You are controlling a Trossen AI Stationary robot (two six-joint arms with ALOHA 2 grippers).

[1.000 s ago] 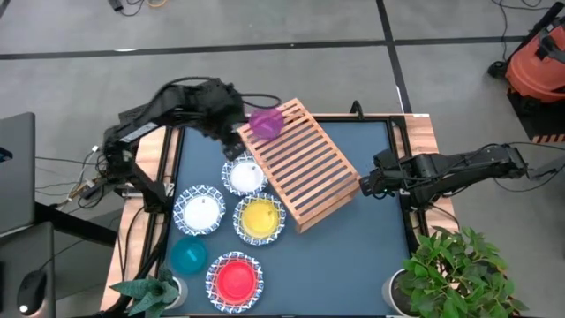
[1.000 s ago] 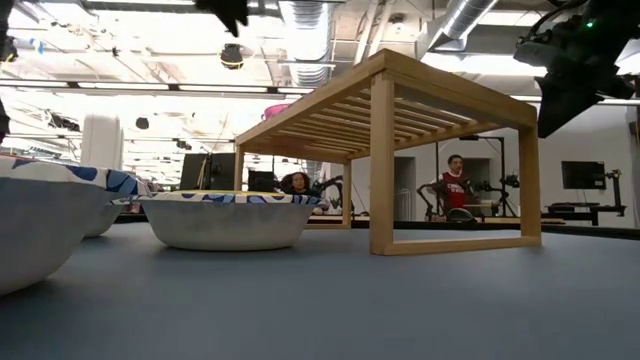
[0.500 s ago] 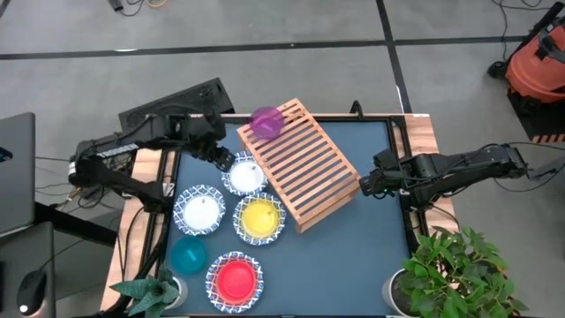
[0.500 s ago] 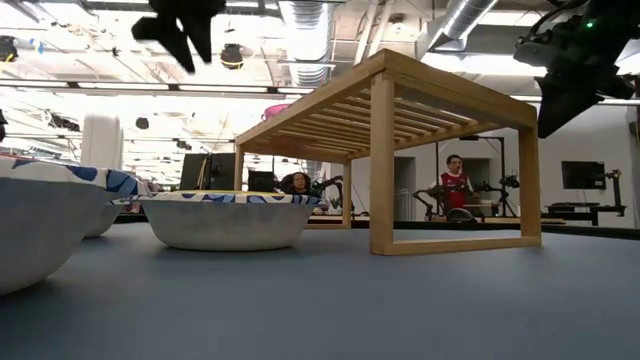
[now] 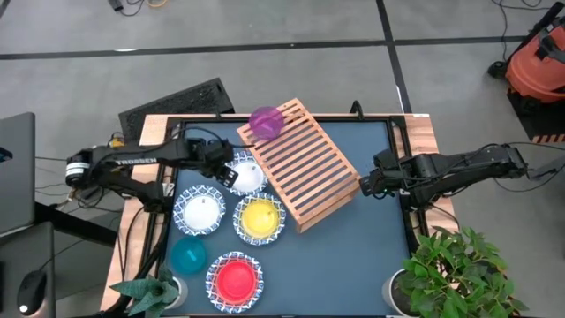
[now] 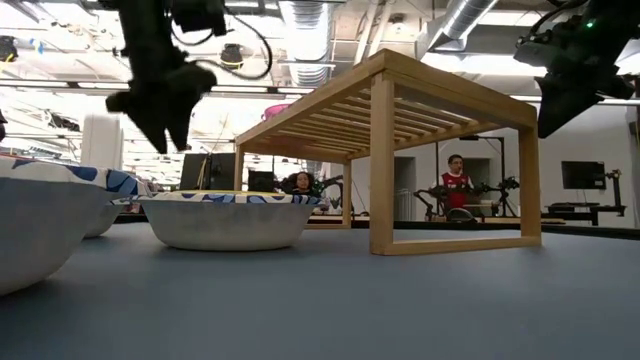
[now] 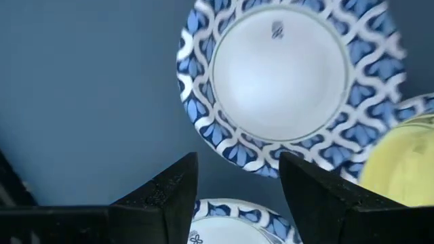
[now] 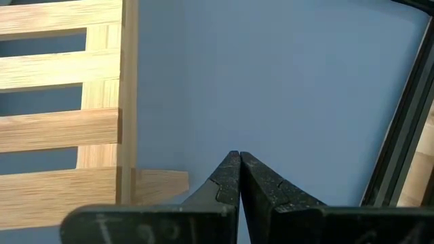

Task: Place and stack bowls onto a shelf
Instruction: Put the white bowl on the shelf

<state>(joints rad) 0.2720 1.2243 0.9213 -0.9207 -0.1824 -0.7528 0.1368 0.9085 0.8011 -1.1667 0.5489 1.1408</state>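
The light-wood shelf (image 5: 300, 163) stands aslant on the dark blue table. A purple bowl (image 5: 266, 122) sits on the shelf's far left corner. To its left lie two empty white dishes with blue rims (image 5: 245, 177) (image 5: 199, 210), a yellow bowl in a dish (image 5: 259, 218), a red bowl in a dish (image 5: 235, 278) and a teal bowl (image 5: 187, 256). My left gripper (image 5: 225, 168) is open and empty, hanging above the empty dishes (image 7: 278, 68); it also shows in the low view (image 6: 160, 110). My right gripper (image 5: 364, 185) is shut and empty, in the air by the shelf's right end (image 8: 68, 122).
A potted plant (image 5: 459, 265) stands at the near right corner and a smaller plant (image 5: 146, 291) at the near left. The table has a raised dark frame (image 5: 402, 203). Bare tabletop lies near and right of the shelf (image 5: 353, 256). People sit in the room behind (image 6: 455, 185).
My left gripper has drawn away from the purple bowl at the shelf's far left corner, gone toward the table's near left and come down over the white dishes. The purple bowl has stayed on the shelf.
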